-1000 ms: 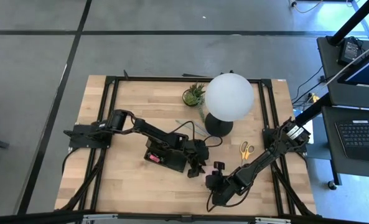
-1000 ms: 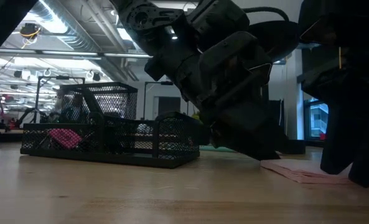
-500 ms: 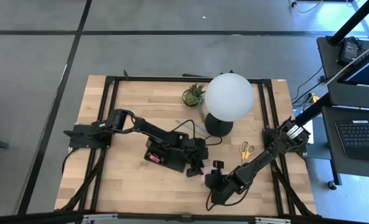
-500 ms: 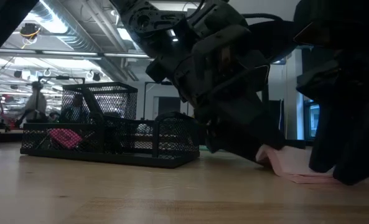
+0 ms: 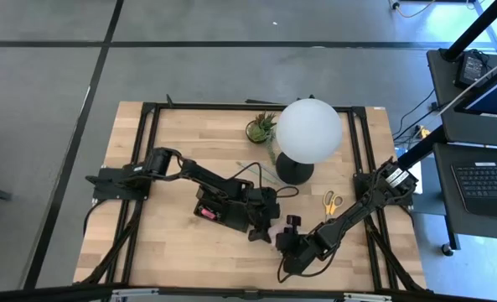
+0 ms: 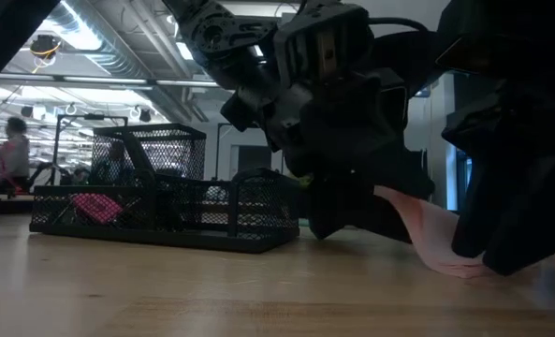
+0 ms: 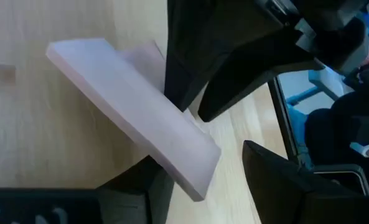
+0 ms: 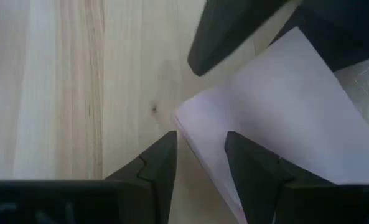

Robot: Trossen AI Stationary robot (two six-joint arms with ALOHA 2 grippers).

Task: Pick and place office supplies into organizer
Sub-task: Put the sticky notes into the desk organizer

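I have the sticky-note pad (image 7: 140, 130) tilted up off the desk (image 5: 173, 252), near the front edge and a little right of the middle, just beside the right end of the organizer (image 6: 165, 211). My left gripper (image 5: 261, 228) is on it: in the left wrist view its fingers (image 7: 296, 186) stand either side of the pad's raised end, and in the low view the pad slopes from that gripper down to the wood, so I judge it not pinched yet, with the fingers still closing around one edge. My right gripper (image 5: 286, 243) is down at the pad's low corner, fingers (image 8: 153, 168) set narrowly apart and holding nothing; I read it as a backstop, not a grasp.

The organizer sits left of the pad with something pink (image 6: 97, 206) already in one compartment. The scissors (image 5: 330, 201) lie well apart toward the right edge, near the lamp (image 5: 307, 134) and the plant (image 5: 261, 127).

To do this lift well, I would first close the left fingers firmly on the pad and raise slowly, since an edge grip on a stack of sheets may let it fan or slip. I would ease the right gripper clear before swinging left, because the two arms are crowded. Then I would carry the pad above the mesh wall and level it over an empty compartment.
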